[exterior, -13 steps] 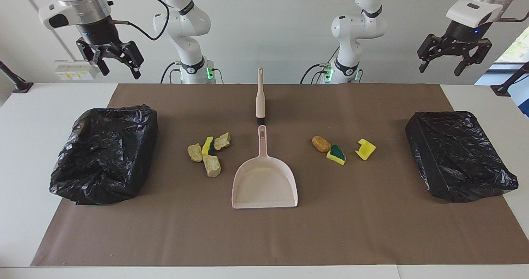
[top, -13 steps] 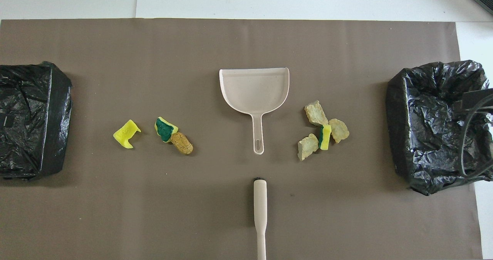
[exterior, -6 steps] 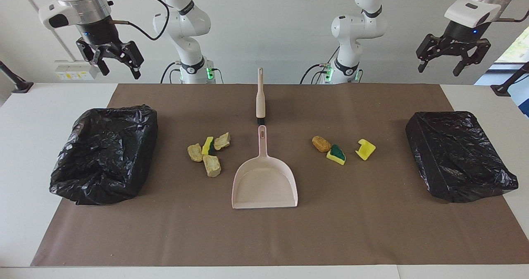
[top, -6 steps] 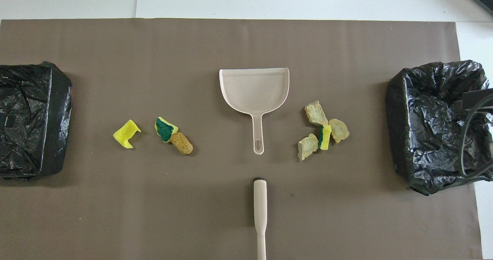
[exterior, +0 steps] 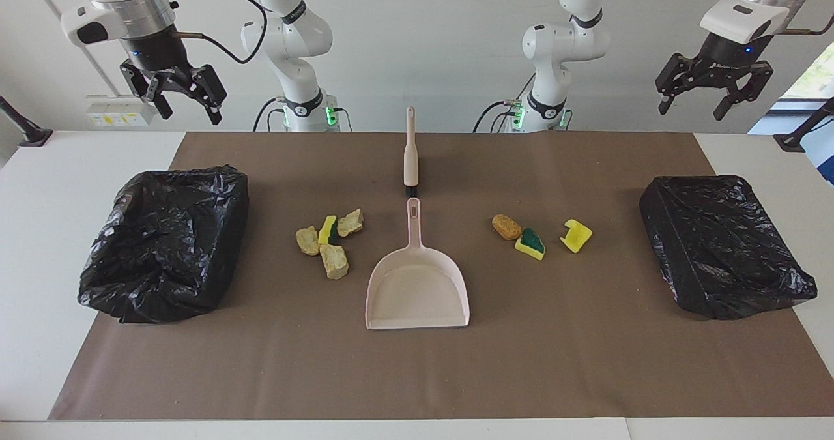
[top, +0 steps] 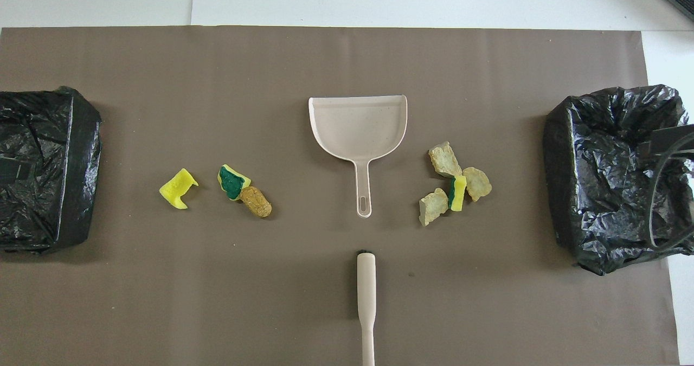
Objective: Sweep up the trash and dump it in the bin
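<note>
Trash lies in two groups on the brown mat. Tan foam chunks and a yellow sponge bit [exterior: 329, 241] [top: 452, 184] sit toward the right arm's end. An orange-brown lump [exterior: 506, 226] [top: 256, 201], a green-backed sponge [exterior: 530, 243] [top: 234, 181] and a yellow scrap [exterior: 576, 235] [top: 177, 188] sit toward the left arm's end. Between the groups lies a beige dustpan [exterior: 417, 283] [top: 358, 124], with a brush [exterior: 410, 150] [top: 366, 290] nearer the robots. A black-bagged bin [exterior: 166, 244] [top: 612, 176] stands at the right arm's end. My right gripper [exterior: 189, 113] hangs open high over that end. My left gripper [exterior: 692, 109] hangs open high over the other.
A second black-bagged bin [exterior: 723, 244] [top: 43, 165] stands at the left arm's end of the mat. The brown mat [exterior: 417, 375] covers most of the white table. Both arm bases stand at the table edge nearest the robots.
My left gripper has barely moved. The right gripper, the trash, the dustpan and the brush have not moved.
</note>
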Tool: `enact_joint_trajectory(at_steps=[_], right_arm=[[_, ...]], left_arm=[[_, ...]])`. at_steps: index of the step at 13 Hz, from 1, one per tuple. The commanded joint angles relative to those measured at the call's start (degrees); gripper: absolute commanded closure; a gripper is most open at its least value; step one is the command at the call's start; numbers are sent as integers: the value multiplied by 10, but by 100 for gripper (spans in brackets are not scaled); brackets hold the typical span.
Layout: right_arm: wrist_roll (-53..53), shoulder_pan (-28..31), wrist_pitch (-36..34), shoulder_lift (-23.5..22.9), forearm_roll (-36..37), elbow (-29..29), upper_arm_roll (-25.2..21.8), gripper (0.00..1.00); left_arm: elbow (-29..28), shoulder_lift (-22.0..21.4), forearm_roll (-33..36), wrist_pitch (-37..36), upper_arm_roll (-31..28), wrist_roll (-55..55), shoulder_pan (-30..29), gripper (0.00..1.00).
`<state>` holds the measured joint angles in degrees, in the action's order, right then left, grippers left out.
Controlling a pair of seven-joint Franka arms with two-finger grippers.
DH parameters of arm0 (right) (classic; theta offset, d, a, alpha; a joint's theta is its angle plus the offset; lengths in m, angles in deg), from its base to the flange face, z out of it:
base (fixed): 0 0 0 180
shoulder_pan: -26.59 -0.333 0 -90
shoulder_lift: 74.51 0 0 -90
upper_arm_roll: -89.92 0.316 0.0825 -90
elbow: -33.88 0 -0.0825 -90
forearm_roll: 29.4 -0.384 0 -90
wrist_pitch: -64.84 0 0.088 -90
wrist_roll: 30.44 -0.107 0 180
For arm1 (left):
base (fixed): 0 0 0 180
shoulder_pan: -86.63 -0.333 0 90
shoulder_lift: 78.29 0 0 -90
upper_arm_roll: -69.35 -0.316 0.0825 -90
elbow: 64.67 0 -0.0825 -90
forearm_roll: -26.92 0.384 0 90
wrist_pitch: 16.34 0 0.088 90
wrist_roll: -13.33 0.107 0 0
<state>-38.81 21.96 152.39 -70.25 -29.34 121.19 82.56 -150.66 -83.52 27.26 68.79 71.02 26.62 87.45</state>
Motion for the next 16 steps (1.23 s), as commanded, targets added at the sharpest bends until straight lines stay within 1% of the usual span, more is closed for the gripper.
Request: enact_joint_trajectory(at_steps=[1, 4, 6, 8, 10, 14, 16], right_arm=[[5, 0, 0, 10, 1, 10, -1, 0], [5, 0, 0, 10, 1, 10, -1, 0], [5, 0, 0, 10, 1, 10, -1, 0], [5, 0, 0, 10, 1, 10, -1, 0], [5, 0, 0, 10, 1, 10, -1, 0], [5, 0, 0, 10, 1, 10, -1, 0], [5, 0, 0, 10, 1, 10, -1, 0]], left_arm=[[-20, -13, -1, 13, -2, 1, 36, 0], [-45, -14, -5, 14, -2, -11, 90, 0], [-80, -19, -21, 37, -2, -47, 132, 0], [-138, -41, -23, 79, -2, -109, 181, 0], [-195, -50, -29, 121, -2, -178, 246, 0], [-280, -56, -34, 198, -2, -321, 364, 0], [-304, -51, -49, 226, -2, -394, 410, 0]])
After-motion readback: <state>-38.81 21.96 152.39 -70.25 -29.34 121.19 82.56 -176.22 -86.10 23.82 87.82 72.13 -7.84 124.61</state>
